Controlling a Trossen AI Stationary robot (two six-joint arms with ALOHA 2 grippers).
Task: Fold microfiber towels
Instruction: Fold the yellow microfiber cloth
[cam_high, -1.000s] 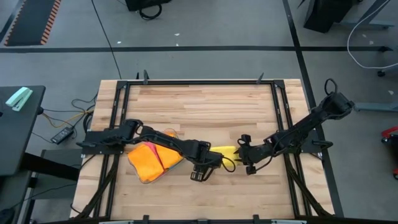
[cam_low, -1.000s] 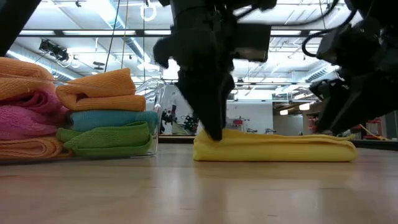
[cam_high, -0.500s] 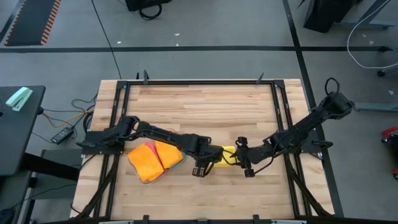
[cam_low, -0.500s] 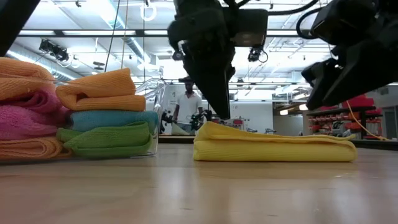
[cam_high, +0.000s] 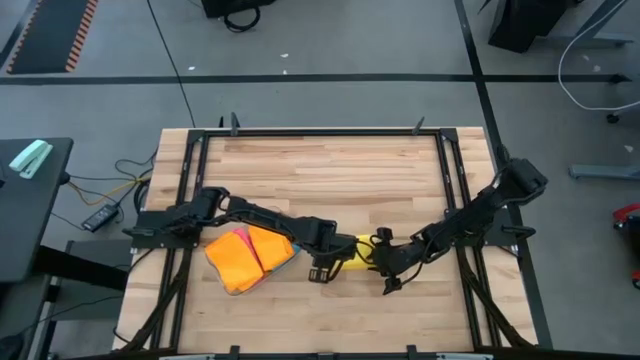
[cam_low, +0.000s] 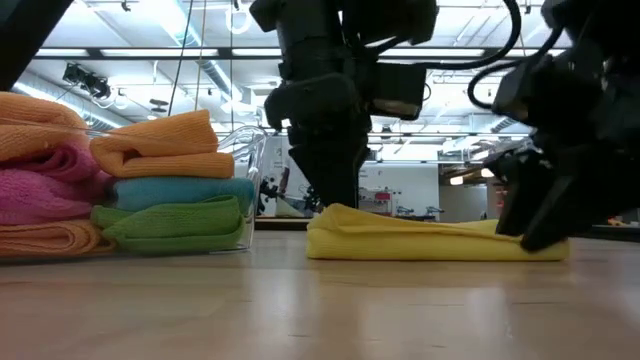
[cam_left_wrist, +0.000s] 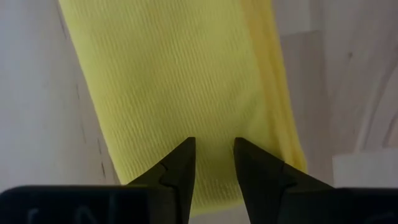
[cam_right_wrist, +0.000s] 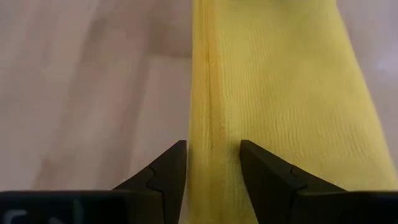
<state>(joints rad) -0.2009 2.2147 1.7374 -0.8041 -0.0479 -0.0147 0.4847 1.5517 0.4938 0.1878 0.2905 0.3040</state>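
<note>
Both grippers, left (cam_left_wrist: 211, 163) and right (cam_right_wrist: 212, 167), stand part-open, gripping nothing, over opposite ends of the ribbed, folded yellow towel (cam_low: 437, 240).

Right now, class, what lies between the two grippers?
In the high view, the folded yellow towel lies between the left gripper and the right gripper.

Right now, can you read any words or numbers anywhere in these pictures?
None can be read.
The yellow towel, the folded towels in the clear tray and the wooden table carry no writing.
Signs in the room behind the table in the low view are too blurred to read.
</note>
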